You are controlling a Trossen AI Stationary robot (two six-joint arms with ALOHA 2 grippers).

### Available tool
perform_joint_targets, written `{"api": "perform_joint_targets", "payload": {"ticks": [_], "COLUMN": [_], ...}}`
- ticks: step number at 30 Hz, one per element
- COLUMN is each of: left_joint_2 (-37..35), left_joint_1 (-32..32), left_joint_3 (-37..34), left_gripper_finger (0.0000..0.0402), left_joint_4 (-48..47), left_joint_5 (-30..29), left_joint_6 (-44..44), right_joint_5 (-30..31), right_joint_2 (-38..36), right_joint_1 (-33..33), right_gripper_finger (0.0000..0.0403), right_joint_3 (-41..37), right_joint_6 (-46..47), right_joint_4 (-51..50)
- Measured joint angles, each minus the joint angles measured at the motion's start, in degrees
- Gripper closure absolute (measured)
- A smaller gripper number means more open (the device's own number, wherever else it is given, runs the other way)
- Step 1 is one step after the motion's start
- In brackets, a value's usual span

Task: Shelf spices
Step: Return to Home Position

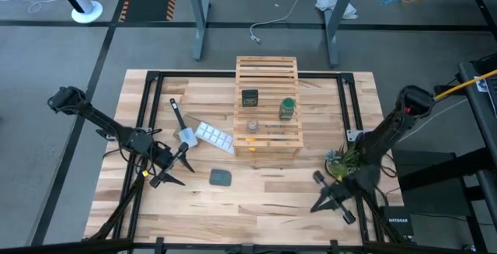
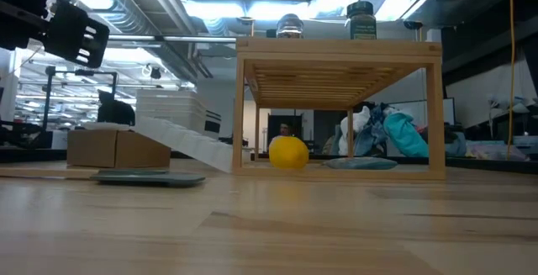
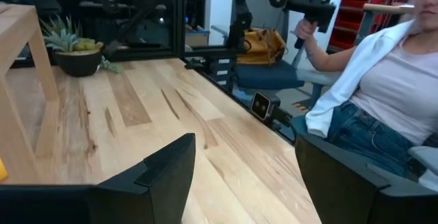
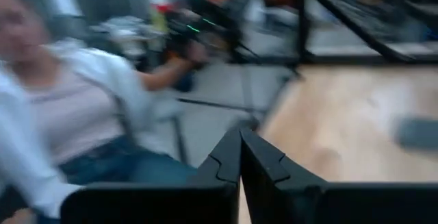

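Reading this as the home-return step: all three spices sit on the shelf (image 1: 268,67). The dark boxy jar (image 1: 249,98) is far-left, the green jar (image 1: 287,108) is to its right, and the tiny clear jar (image 1: 252,125) is on the nearer tier.

Left gripper (image 1: 165,170) hovers left of the shelf, fingers wide apart and empty, close to the ice-cube tray (image 1: 213,135) and grey-green pad (image 1: 220,177). Right gripper (image 1: 330,200) is near-right, fingers pressed together, nothing held.

Risks:
- The spread left fingers could snag the tray on retreat.
- The right arm could clip the potted plant (image 1: 342,159) beside it.
- Any knock to the shelf could tip the clear jar.

Readable text: only "NETGEAR" on the box (image 1: 396,221), near-right. Jar labels are illegible.
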Motion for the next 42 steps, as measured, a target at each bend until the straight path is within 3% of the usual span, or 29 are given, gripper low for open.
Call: {"api": "perform_joint_targets", "payload": {"ticks": [3,6,12,18,24,33,39,42], "left_joint_2": [0.0,0.0,0.04,0.04,0.04,0.04,0.04,0.0], "left_joint_1": [0.02,0.02,0.02,0.02,0.0,0.02,0.02,0.02], "left_joint_3": [0.0,0.0,0.0,0.0,0.0,0.0,0.0,0.0], "left_gripper_finger": [0.0157,0.0157,0.0157,0.0157,0.0157,0.0157,0.0157,0.0157], "left_joint_4": [-0.05,-0.33,-0.39,-0.41,-0.37,-0.27,1.18,1.95], "left_joint_5": [0.0,0.0,0.0,0.02,0.02,0.02,0.01,0.01], "left_joint_6": [-0.03,-0.05,-0.11,-0.2,-0.22,-0.22,0.48,1.42], "right_joint_5": [-16.54,-29.41,-43.81,-55.88,-55.39,-44.29,-39.97,-39.87], "right_joint_2": [-0.03,-0.03,-3.3,-12.82,-26.84,-47.78,-55.35,-56.45], "right_joint_1": [-9.3,-17.71,-29.44,-32.92,-32.72,-32.72,-32.7,-32.7], "right_gripper_finger": [0.0393,0.0393,0.0393,0.0393,0.0393,0.0393,0.0393,0.0393], "right_joint_3": [0.02,0.02,0.02,0.02,0.04,0.07,0.04,-0.6], "right_joint_6": [-1.87,-1.31,-0.43,-1.88,-2.75,-7.95,-7.87,-8.15], "right_joint_4": [3.33,3.85,5.51,4.51,-11.44,-39.37,-52.64,-53.96]}}
